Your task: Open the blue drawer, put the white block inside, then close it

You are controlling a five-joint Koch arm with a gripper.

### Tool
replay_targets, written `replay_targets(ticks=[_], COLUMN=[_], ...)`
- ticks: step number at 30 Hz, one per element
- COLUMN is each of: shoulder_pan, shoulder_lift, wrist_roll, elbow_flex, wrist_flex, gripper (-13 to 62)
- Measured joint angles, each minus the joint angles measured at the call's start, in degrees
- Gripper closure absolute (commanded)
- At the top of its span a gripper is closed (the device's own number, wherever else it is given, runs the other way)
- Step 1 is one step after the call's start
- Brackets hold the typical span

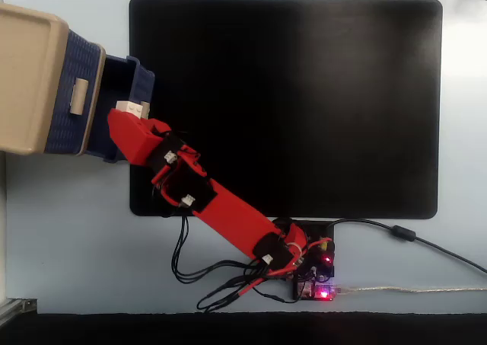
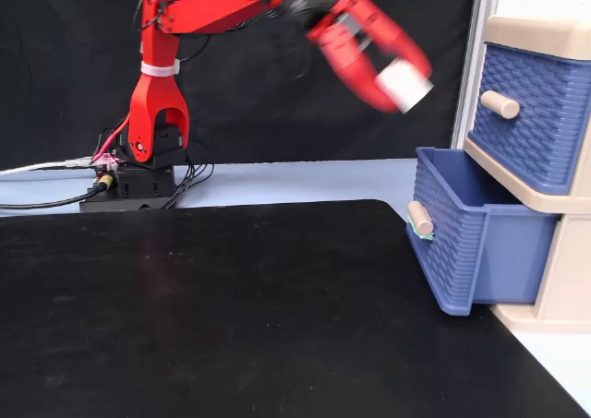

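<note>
The blue drawer point(image 1: 147, 78) point(image 2: 462, 243) is the lower one of the beige cabinet point(image 1: 27, 78) point(image 2: 568, 289) and stands pulled out, its beige handle facing the mat. My red gripper point(image 1: 129, 113) point(image 2: 403, 86) is shut on the white block point(image 1: 132, 108) point(image 2: 406, 82). In the fixed view from above, the block lies over the open drawer. In the side-on fixed view it hangs well above the drawer's front edge, slightly blurred. The drawer's inside looks dark, and nothing shows in it.
The upper blue drawer point(image 1: 76, 94) point(image 2: 526, 113) is shut. A large black mat point(image 1: 304, 109) point(image 2: 231, 298) covers the table in front of the cabinet. The arm's base point(image 1: 316, 276) point(image 2: 138, 173) with its cables sits at the mat's edge.
</note>
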Motion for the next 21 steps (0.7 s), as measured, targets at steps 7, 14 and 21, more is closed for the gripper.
replay_targets(ticks=[7, 14, 21], shoulder_pan=[-5.4, -5.4, -5.4], shoulder_lift=[-7.1, -12.2, -13.0], wrist_roll=[-0.1, -0.1, -0.6], elbow_flex=[-4.3, -10.8, -13.4], wrist_flex=[-0.2, -0.3, -0.4], gripper=[57.7, 57.3, 16.3])
